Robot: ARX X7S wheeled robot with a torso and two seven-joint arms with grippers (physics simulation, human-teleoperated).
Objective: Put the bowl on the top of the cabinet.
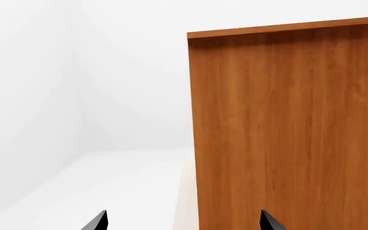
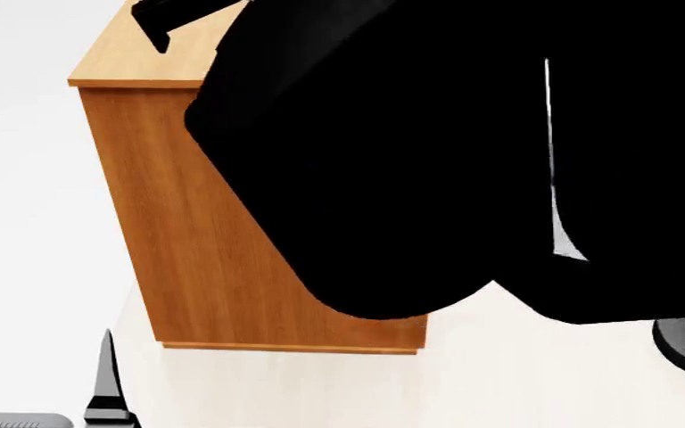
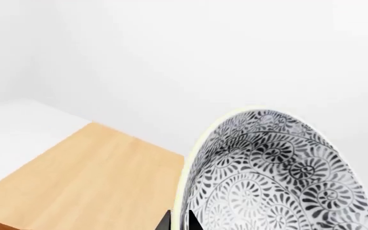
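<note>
right claw [image 3: 178,221] is clamped on the bowl's [image 3: 273,177] rim, bowl held above the cabinet [image 3: 88,177] top, its lower part cut off. left claw [image 1: 182,223] hangs spread and empty beside the cabinet. a black arm [image 2: 438,152] blocks most of the head view.

No readable text, labels or numbers anywhere: cabinet [image 1: 289,129] plain wood grain, bowl [image 3: 280,177] pattern only.

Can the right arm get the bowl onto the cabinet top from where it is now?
Probably yes. In the right wrist view the right pincer grips the bowl by its rim, above the level of the cabinet top, which shows bare wood beside it. Nothing visible stands between them, though part of the top lies out of frame.
</note>
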